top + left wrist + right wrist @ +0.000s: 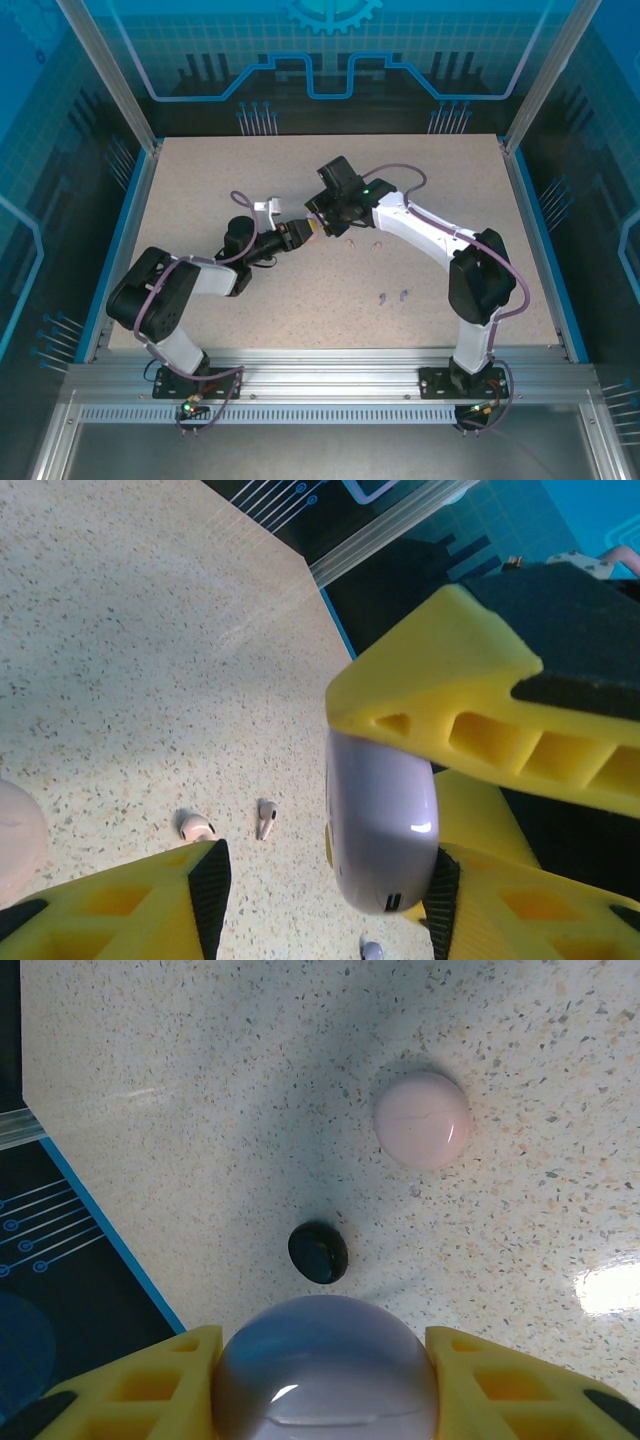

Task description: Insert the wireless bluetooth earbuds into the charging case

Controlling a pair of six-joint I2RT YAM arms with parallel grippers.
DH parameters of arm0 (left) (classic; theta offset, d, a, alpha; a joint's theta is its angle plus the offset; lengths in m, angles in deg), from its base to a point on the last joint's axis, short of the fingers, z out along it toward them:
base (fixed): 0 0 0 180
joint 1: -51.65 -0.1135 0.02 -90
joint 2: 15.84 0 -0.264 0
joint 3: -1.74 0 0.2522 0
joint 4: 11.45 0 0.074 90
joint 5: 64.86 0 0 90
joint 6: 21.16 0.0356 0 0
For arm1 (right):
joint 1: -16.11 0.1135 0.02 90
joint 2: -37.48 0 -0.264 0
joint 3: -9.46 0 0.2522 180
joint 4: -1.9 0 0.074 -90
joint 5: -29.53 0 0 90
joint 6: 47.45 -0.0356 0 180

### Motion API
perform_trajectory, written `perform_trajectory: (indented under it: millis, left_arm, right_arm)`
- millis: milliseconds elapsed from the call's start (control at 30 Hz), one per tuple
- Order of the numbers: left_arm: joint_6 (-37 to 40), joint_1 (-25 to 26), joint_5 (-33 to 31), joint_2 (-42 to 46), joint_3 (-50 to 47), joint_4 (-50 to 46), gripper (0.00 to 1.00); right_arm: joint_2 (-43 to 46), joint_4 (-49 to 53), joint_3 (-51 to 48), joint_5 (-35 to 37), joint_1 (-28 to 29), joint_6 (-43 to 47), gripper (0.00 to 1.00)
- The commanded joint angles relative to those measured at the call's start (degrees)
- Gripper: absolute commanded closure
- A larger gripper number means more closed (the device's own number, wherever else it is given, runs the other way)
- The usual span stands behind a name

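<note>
The left end effector (303, 232) gapes open just left of the lilac case (325, 1390), which the right end effector (320, 1338) clamps off the tabletop (200, 200). Near the case's right lie two pink earbuds (350, 241), with two lilac earbuds (384, 297) farther right.

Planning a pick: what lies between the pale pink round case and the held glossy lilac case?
Two pale pink stemmed earbuds, seen in the left wrist view.
</note>
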Motion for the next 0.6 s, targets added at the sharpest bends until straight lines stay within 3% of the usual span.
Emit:
perform_trajectory:
  millis: [0, 567]
  left_arm:
    - [-0.78, 0.43, -1.69, -0.4, 1.73, 2.82, 0.45]
    - [-1.44, 0.44, -2.33, -2.95, 4.07, 3.73, 0.58]
  right_arm:
    - [-0.92, -0.17, 0.07, 0.42, 1.14, -0.85, 0.63]
    - [-1.77, -0.72, 0.16, -0.14, 1.39, -0.85, 0.64]
